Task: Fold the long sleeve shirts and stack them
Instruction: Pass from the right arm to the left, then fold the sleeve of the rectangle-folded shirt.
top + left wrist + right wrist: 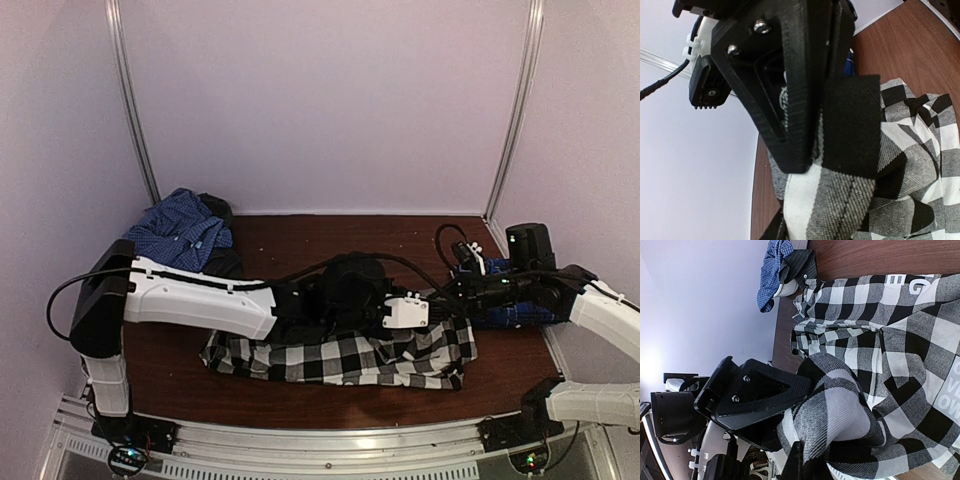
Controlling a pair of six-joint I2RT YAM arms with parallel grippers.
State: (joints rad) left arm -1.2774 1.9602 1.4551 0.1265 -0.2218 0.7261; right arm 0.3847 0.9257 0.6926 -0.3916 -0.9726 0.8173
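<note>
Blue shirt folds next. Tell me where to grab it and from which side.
Pinch a raised fold on top of the blue shirt, coming down from above. It lies crumpled in the far-left corner, with dark cloth against its right and the left arm across its near side, so the top looks freest.

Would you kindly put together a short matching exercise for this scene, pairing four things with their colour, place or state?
Things:
1. checked shirt
2. blue shirt in the far left corner
3. table top
4. right end effector

Descriptions:
a. reddish-brown wood
b. shut on black-and-white cloth
c. bunched in a heap
d. stretched out along the front of the table

Right pairs: 1-d, 2-c, 3-a, 4-b
</note>
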